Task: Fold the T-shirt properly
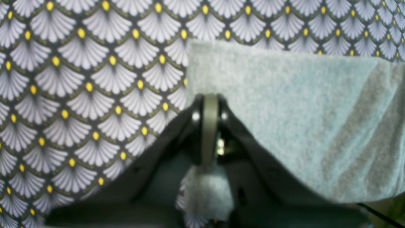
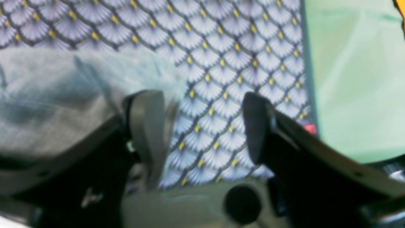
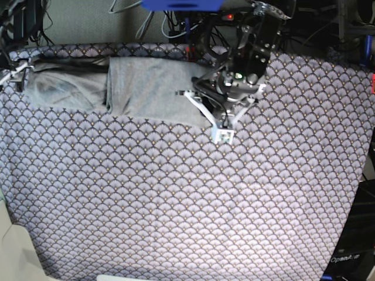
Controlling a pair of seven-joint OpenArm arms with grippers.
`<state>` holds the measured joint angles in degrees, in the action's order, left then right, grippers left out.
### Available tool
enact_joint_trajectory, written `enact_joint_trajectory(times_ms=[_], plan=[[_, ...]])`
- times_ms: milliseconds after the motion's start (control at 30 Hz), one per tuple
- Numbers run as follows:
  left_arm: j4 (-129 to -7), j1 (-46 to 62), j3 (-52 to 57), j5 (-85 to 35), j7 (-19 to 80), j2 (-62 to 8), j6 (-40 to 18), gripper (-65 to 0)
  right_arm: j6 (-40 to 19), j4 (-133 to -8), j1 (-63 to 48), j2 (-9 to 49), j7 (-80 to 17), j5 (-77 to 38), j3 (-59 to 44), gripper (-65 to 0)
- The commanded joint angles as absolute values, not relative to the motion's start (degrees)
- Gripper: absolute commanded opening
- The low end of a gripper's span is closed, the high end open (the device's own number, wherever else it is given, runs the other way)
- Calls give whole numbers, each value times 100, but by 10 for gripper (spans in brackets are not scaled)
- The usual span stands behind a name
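- Across the table's far edge, on the scallop-patterned cloth (image 3: 176,193), lay the T-shirt (image 3: 146,88).
- Left pincer (image 1: 209,104) was clamped on the T-shirt's corner.
- Right pincer (image 2: 202,126) gaped, empty, beside the T-shirt.

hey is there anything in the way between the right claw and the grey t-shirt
Nothing visible. The right claw stands open over the patterned cloth, one fingertip already at the T-shirt edge. The left claw is shut on the shirt's other corner.
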<state>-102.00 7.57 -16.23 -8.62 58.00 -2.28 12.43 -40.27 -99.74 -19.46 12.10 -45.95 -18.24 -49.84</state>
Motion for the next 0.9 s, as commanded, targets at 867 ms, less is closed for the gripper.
enact_joint_trajectory(times_ms=[867], plan=[[-10334,690,-1631,-866,5719,-215,1235,-650,-4000,-8347,-1499,1991,-5877,-4004,-4936,-231]])
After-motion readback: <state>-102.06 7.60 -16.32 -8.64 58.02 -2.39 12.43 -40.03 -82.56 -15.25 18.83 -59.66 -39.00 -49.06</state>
